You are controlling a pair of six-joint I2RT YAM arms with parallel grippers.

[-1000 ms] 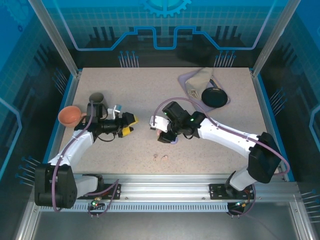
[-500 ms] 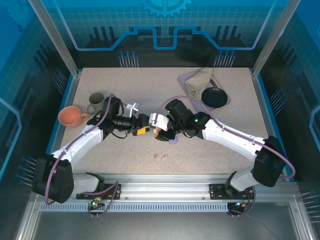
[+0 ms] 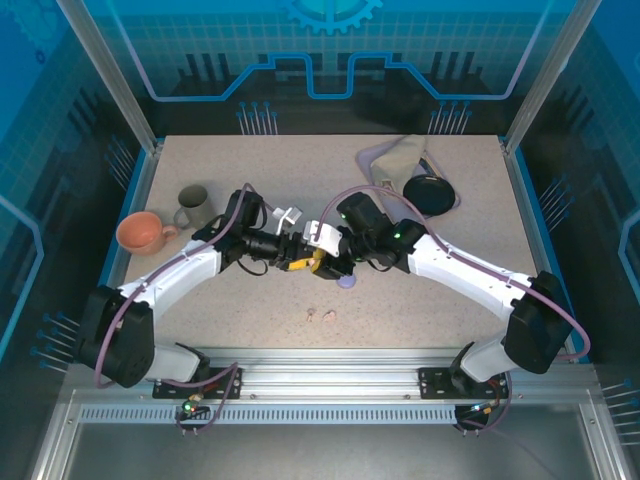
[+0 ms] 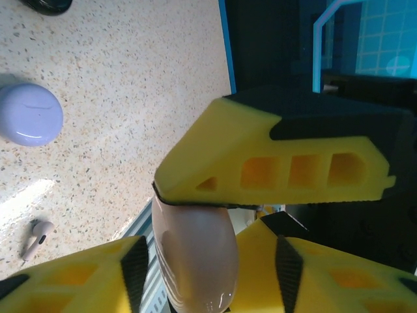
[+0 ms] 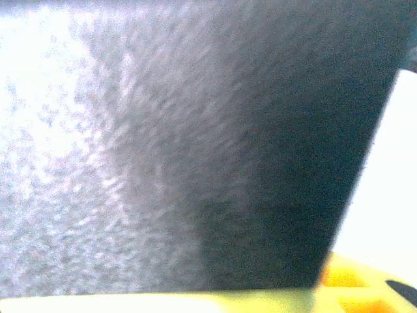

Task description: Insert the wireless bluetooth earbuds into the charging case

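One pink case (image 4: 195,267) pinched by the outstretched right hand (image 4: 186,218)

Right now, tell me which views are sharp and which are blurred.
Top external: sharp, evenly lit. Left wrist: table crisp with a glare patch at left, pink case up close slightly soft. Right wrist: blurred grey smear, washed out white at right.

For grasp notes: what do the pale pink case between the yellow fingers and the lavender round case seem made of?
Pale pink rounded case: probably glossy plastic, bright highlights near its bottom. Lavender round case: likely smooth satin plastic, soft sheen.
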